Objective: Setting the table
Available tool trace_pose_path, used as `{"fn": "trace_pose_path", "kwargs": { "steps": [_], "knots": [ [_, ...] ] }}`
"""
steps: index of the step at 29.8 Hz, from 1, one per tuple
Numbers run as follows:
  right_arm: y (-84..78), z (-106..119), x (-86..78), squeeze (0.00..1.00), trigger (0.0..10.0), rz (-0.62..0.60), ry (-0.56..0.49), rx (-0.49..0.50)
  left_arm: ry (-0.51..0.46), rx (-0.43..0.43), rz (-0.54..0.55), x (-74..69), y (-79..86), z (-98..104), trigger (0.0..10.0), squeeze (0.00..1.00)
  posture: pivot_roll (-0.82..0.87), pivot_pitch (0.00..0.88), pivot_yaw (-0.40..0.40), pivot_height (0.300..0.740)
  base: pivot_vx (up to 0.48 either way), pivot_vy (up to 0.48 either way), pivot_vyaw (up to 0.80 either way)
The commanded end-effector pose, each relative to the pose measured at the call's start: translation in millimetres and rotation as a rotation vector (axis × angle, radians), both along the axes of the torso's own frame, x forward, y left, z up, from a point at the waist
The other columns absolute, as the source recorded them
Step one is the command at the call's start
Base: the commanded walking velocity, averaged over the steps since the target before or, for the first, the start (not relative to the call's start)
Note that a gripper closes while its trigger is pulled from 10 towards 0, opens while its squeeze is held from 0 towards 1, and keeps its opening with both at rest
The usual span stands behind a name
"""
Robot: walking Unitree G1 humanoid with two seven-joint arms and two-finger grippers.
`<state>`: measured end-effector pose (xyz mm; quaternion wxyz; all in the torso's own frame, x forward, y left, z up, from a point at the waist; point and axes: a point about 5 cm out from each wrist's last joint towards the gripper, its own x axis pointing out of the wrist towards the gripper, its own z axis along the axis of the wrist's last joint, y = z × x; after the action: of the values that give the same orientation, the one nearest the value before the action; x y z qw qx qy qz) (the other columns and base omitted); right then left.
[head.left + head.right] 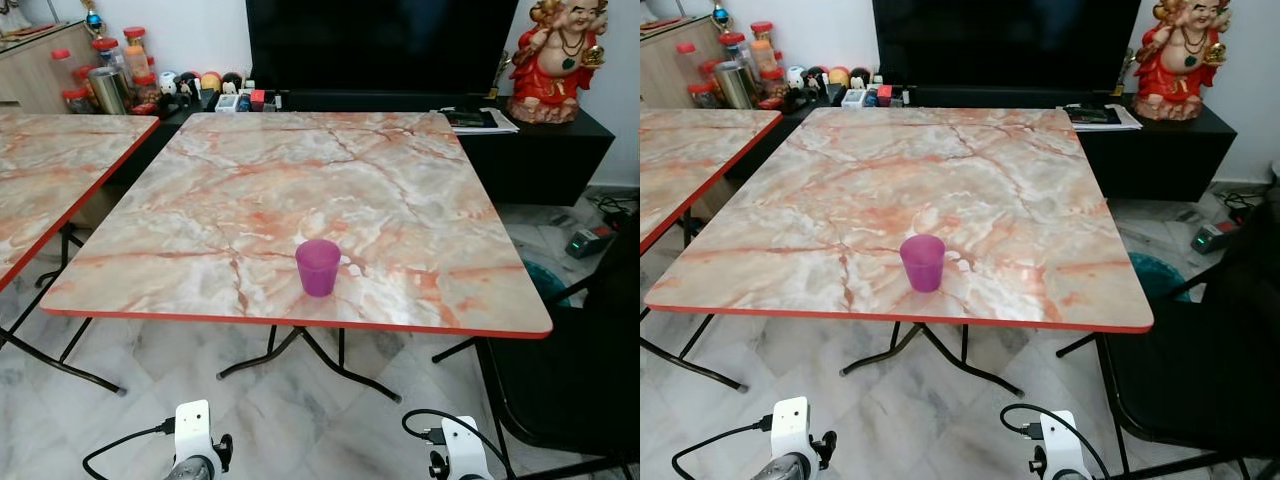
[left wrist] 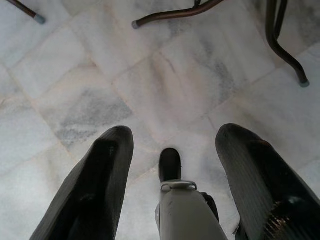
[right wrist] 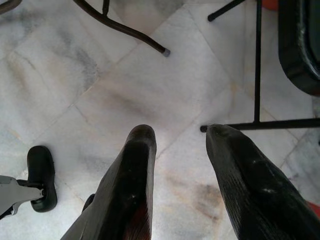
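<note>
I am standing before a marble-patterned folding table (image 1: 180, 250) with a red edge, and I am looking down across it. At my far left, a second table (image 1: 50, 175) of the same pattern is sitting just beside the first, with a narrow gap between them. My left gripper (image 2: 172, 142) is hanging low over the pale marble floor (image 2: 165, 80), its two black fingers spread apart and gripping nothing; one of my feet (image 2: 169, 164) is showing between them. Near the table's front edge, roughly at its middle, a purple cup (image 1: 318, 266) is standing upright and alone. My right gripper (image 3: 177, 145) is also hanging above the floor, fingers apart and empty, near the thin legs of a black chair (image 1: 585, 360) at my right. Beyond the table, a dark television (image 1: 380, 45) is resting on a black cabinet (image 1: 545, 150), with a red figurine (image 1: 555, 60) standing at its right end.
</note>
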<state>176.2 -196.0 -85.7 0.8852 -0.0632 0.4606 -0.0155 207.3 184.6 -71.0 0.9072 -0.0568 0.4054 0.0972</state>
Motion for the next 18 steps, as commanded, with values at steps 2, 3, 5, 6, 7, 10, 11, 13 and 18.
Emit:
{"fn": "trace_pose_path", "kwargs": {
  "steps": [2,3,5,6,7,10,11,13,18],
  "knots": [
    [-0.6,1.4,2.6,0.0,10.0,0.001,-0.009,0.003,0.012,0.0,0.001,-3.6,-0.7,-2.1,10.0,0.0,-0.07,0.0,0.012,0.74,0.0,-0.304,0.0],
    [-0.5,1.4,2.6,0.0,10.0,0.001,-0.01,0.004,0.012,0.0,0.0,-3.7,-0.6,-2.2,10.0,0.0,-0.07,0.0,0.012,0.74,0.0,-0.304,0.0],
    [-0.5,1.3,2.3,0.0,10.0,0.002,-0.009,0.005,0.012,0.0,-0.001,-4.0,-0.6,-2.4,10.0,0.0,-0.07,0.0,0.011,0.74,0.0,-0.304,0.0],
    [-0.7,1.2,2.1,0.0,10.0,0.004,-0.008,0.004,0.013,-0.001,0.0,-4.4,-0.6,-2.6,10.0,0.0,-0.07,0.0,0.012,0.74,0.0,-0.304,0.0],
    [-0.8,1.1,1.9,0.0,10.0,0.004,-0.007,0.004,0.013,-0.001,0.001,-4.6,-0.6,-2.7,10.0,0.0,-0.07,0.0,0.012,0.74,0.0,-0.304,0.0],
    [-1.0,0.9,1.3,0.0,10.0,0.003,-0.006,0.002,0.014,-0.001,0.0,-5.2,-0.3,-2.9,10.0,0.0,-0.08,0.0,0.014,0.74,0.0,-0.303,0.0],
    [-1.0,0.9,1.3,0.0,10.0,0.003,-0.006,0.002,0.014,-0.001,0.0,-5.2,-0.3,-2.9,10.0,0.0,-0.08,0.0,0.014,0.74,0.0,-0.304,0.0],
    [-1.1,0.7,0.8,0.0,10.0,0.004,-0.005,0.001,0.016,0.0,-0.002,-5.7,-0.4,-3.2,10.0,0.0,-0.07,0.0,0.011,0.74,0.0,-0.304,0.0],
    [-1.6,0.2,-0.3,0.0,10.0,0.021,0.002,-0.001,0.019,0.002,-0.006,-6.8,-1.1,-3.9,10.0,0.0,-0.07,0.0,0.006,0.74,0.0,-0.302,0.0]
  ]
}}
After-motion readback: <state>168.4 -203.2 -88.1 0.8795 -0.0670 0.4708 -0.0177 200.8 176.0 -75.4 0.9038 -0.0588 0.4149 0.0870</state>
